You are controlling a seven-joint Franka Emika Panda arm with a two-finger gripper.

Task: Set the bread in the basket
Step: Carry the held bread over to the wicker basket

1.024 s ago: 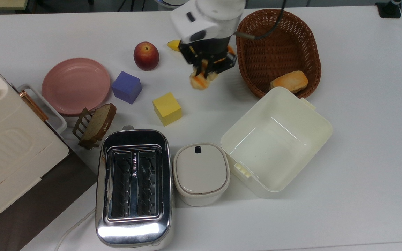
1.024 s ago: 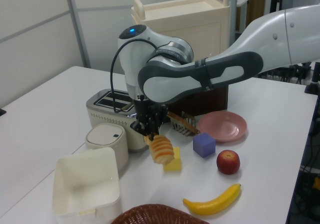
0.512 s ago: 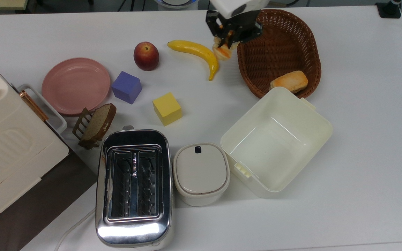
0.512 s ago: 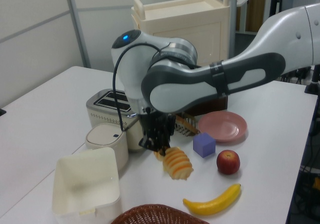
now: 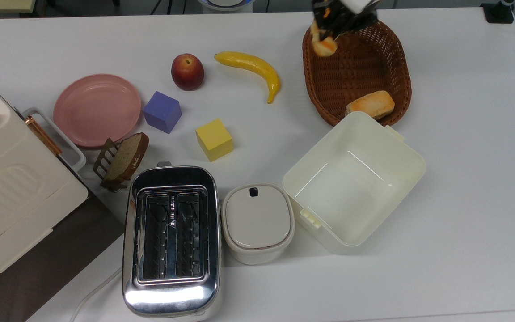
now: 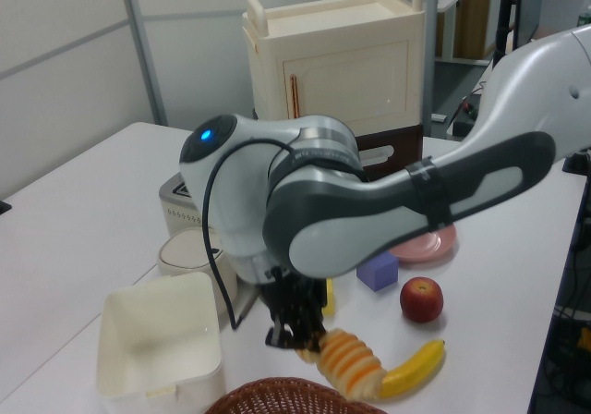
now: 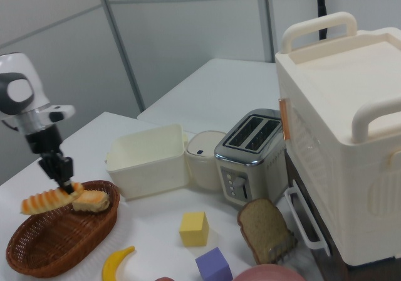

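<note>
The bread (image 5: pixel 322 43), a ridged loaf with orange and cream stripes, hangs from my gripper (image 5: pixel 330 27), which is shut on one end of it. It is held in the air over the far left rim of the woven brown basket (image 5: pixel 365 62) in the top view. The left view has the bread (image 6: pixel 351 365) sticking out sideways from the gripper (image 6: pixel 303 340), just above the basket's rim (image 6: pixel 268 397). Seen from the right view, the bread (image 7: pixel 45 201) lies level over the basket (image 7: pixel 44 249), below the gripper (image 7: pixel 65 182).
A smooth golden bun (image 5: pixel 370 104) lies in the basket's near end. A cream square box (image 5: pixel 353 179) touches the basket's near side. A banana (image 5: pixel 253 67), apple (image 5: pixel 187 71), two cubes, pink plate (image 5: pixel 97 109), toaster (image 5: pixel 171 239) and lidded pot (image 5: pixel 257 222) spread to the top view's left.
The arm has carried the bread from above the table's middle, past the banana, to above the basket's rim. The banana, hidden under the arm a second ago, now shows whole.
</note>
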